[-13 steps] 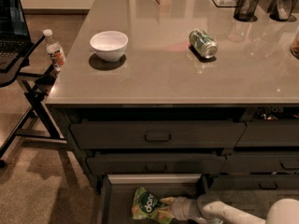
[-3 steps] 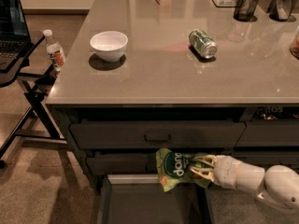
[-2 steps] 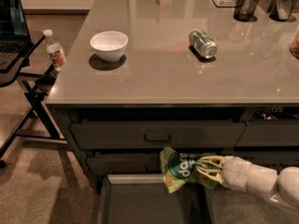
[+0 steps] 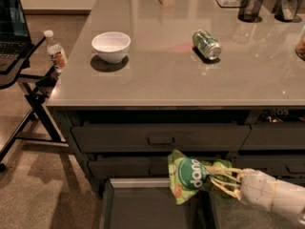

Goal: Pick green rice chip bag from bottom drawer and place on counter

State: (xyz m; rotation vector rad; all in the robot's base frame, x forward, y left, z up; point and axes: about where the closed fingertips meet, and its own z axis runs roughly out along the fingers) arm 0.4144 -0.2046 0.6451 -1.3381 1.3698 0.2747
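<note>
The green rice chip bag (image 4: 187, 177) hangs in the air in front of the lower drawer fronts, above the open bottom drawer (image 4: 143, 209). My gripper (image 4: 214, 177) reaches in from the lower right and is shut on the bag. The bag shows its dark green round logo and orange patches. The drawer's dark floor shows nothing lying in it. The counter (image 4: 157, 70) lies well above the bag, glossy and grey-beige.
On the counter stand a white bowl (image 4: 111, 46), a green can (image 4: 207, 44) on its side, and dark cups (image 4: 251, 5) at the back right. A black side stand (image 4: 28, 80) with a water bottle (image 4: 55, 51) and laptop is at left.
The bag was lying in the bottom drawer with my gripper on it. It has since been lifted out and has risen and shifted slightly right in front of the drawer fronts.
</note>
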